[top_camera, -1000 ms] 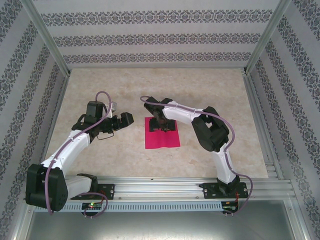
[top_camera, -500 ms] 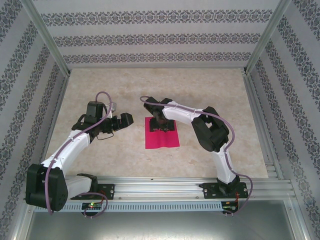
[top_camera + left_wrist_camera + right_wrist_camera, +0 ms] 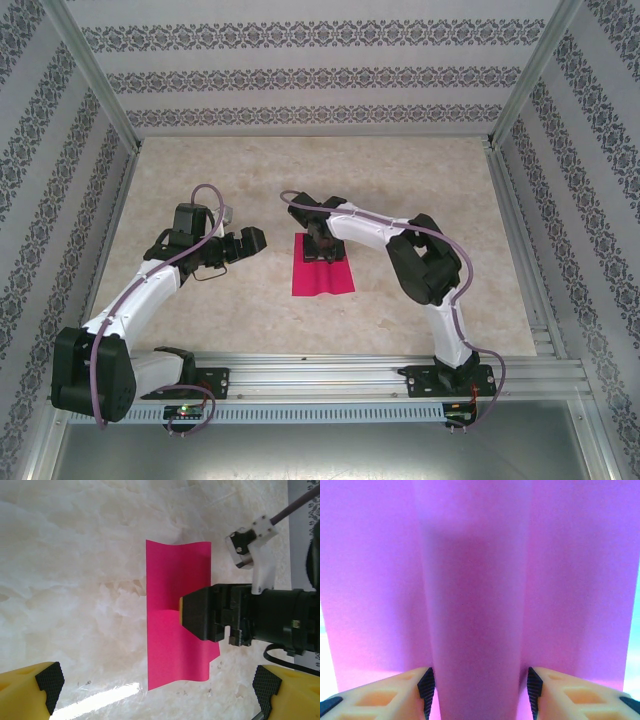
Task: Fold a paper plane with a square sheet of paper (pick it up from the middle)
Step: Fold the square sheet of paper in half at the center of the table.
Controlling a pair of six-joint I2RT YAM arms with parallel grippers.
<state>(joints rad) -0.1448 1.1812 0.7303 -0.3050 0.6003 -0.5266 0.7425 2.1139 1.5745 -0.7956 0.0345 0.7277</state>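
The square sheet of paper, magenta-pink, lies on the table in the middle. My right gripper points down onto its far half. In the right wrist view the sheet bulges up as a rounded ridge between the pads. Both pads touch the ridge's flanks, and the jaws stand about half apart. My left gripper hovers open to the left of the sheet, facing it. Nothing is between its fingertips. From there I see the sheet arched under the right gripper.
Beige marbled tabletop all round the sheet. Patterned walls and metal posts close it in, and an aluminium rail runs along the near edge by the arm bases.
The right gripper's jaws have narrowed on the sheet. The sheet has drawn in from its sides and buckled up into a ridge. The left arm has not moved.
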